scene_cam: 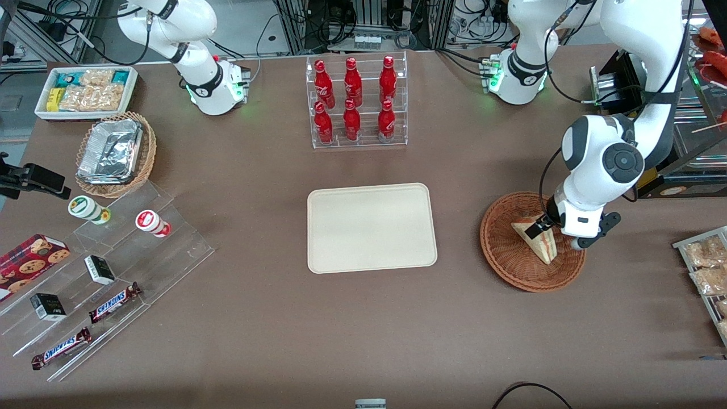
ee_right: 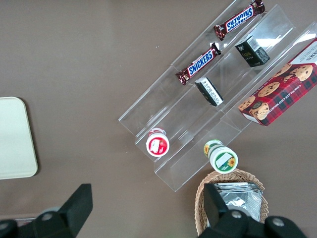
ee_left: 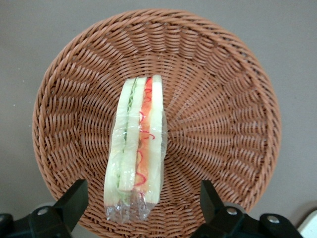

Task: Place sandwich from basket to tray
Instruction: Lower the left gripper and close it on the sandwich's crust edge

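In the front view, the sandwich (scene_cam: 537, 238) is lying in the basket (scene_cam: 511, 258), which is sitting on the brown table (scene_cam: 363, 329) toward the working arm's end. The gripper (scene_cam: 539, 226) is hanging right over the sandwich, well above the basket, with one dark fingertip showing against the bread. The tray (scene_cam: 372, 227) is resting flat at the middle of the table, well apart from the basket, with nothing on it. A clear rack of red bottles (scene_cam: 356, 102) is standing farther from the camera than the tray.

In the left wrist view, the sandwich (ee_left: 136, 148) is standing on edge in the basket (ee_left: 223, 124), showing its white bread with green and red layers under a clear wrap. The gripper (ee_left: 140, 198) is sitting with its jaws spread wide, one finger on each side of the sandwich and neither one touching it.

In the right wrist view, a corner of the tray (ee_right: 15, 139) is showing on the table (ee_right: 89, 59). A clear stepped stand (ee_right: 208, 99) is carrying chocolate bars (ee_right: 200, 63), small dark boxes and a cookie box (ee_right: 280, 89).
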Robot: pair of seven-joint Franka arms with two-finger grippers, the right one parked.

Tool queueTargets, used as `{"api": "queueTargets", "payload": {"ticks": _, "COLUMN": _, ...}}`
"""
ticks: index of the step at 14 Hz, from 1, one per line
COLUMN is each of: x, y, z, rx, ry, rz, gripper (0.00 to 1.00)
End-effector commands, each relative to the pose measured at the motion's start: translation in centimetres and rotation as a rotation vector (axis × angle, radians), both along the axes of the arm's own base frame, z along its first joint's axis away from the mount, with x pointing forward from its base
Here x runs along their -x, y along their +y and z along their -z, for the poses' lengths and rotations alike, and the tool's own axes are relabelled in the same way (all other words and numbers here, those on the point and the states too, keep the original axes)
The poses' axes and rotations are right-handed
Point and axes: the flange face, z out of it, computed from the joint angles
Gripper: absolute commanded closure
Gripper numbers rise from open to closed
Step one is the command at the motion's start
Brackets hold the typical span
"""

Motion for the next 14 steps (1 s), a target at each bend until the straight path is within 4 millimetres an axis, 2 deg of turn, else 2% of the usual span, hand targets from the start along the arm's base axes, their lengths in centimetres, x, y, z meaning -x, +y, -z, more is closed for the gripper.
{"api": "queueTargets", "payload": {"ticks": 1, "x": 0.1, "y": 0.2, "z": 1.2, "rx": -0.001, "ry": 0.019, "rz": -0.023, "gripper": 0.0}}
{"api": "queueTargets", "payload": {"ticks": 7, "x": 0.3, "y": 0.4, "z": 3.8, "rx": -0.008, "ry": 0.063, "rz": -0.022, "gripper": 0.0}}
{"api": "queueTargets", "payload": {"ticks": 8, "x": 0.4, "y": 0.4, "z": 4.1, "rx": -0.01, "ry": 0.069, "rz": -0.018, "gripper": 0.23}}
{"api": "queueTargets", "payload": {"ticks": 10, "x": 0.3, "y": 0.6, "z": 4.1, "rx": -0.011, "ry": 0.069, "rz": -0.006, "gripper": 0.9}}
{"api": "queueTargets", "payload": {"ticks": 11, "x": 0.4, "y": 0.5, "z": 4.1, "rx": -0.01, "ry": 0.07, "rz": -0.002, "gripper": 1.0}}
{"api": "queueTargets", "payload": {"ticks": 14, "x": 0.2, "y": 0.6, "z": 3.4, "rx": -0.015, "ry": 0.085, "rz": 0.014, "gripper": 1.0}}
